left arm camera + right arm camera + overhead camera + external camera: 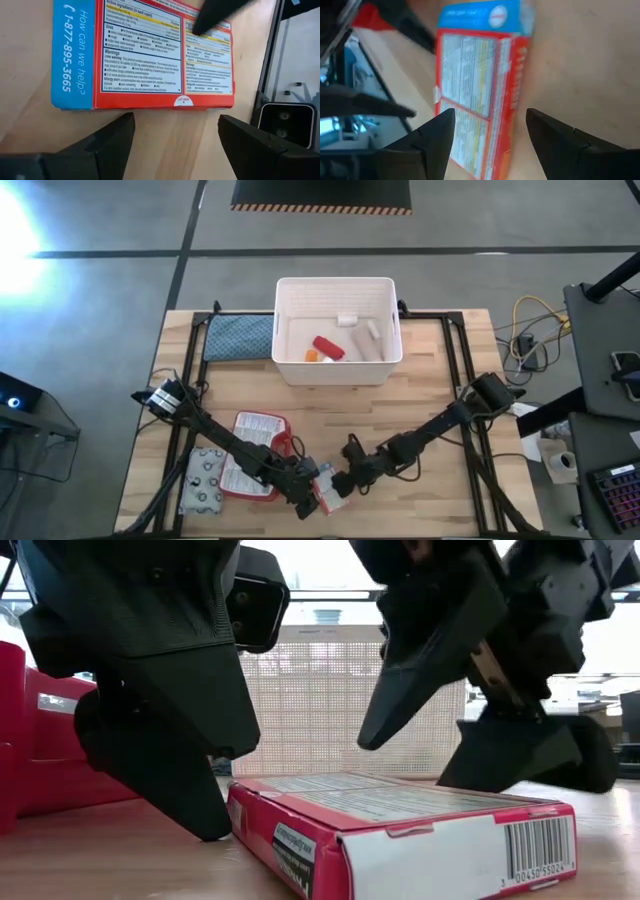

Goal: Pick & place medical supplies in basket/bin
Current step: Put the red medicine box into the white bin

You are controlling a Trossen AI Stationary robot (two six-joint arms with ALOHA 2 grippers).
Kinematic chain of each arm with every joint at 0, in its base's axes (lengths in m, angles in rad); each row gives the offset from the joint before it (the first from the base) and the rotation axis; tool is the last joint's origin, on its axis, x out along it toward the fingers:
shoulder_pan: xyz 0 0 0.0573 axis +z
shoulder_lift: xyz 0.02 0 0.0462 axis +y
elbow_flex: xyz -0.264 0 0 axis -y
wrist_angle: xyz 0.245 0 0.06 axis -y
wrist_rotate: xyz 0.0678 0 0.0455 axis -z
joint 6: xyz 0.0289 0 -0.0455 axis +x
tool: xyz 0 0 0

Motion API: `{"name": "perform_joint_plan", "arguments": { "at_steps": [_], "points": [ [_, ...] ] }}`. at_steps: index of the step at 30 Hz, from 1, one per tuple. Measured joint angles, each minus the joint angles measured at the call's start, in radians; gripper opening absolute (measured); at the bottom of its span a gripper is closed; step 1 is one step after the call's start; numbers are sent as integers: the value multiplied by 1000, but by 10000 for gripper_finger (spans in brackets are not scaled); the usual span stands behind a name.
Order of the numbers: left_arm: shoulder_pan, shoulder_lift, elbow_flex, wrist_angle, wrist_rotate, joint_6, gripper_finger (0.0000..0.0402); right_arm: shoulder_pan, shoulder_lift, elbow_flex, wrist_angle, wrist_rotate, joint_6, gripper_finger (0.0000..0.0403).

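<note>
Lying flat on the wooden surface [430, 395], well in front of the white slotted bin [338, 370], the red medicine box [327, 489] sat between both end effectors. The left end effector [175, 135] hovered spread just short of one long edge; the right end effector [490, 132] straddled the box, spread as well. A clean pick probably needed one arm to back away while the other closed squarely across the narrow sides before lifting toward the bin.

Grey concrete floor [100, 220], striped dark mat [320, 194], wooden table [440, 370], bright glare at left
</note>
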Motion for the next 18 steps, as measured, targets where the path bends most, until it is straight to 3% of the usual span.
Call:
{"name": "perform_joint_plan", "arguments": {
  "at_steps": [9,18],
  "points": [
    [0,1,-11,-15,5,-1,269,-1,1,-95,174,-19,30,235],
    [2,3,-13,-22,8,7,269,-7,11,26,117,-47,-95,235]
  ]
}}
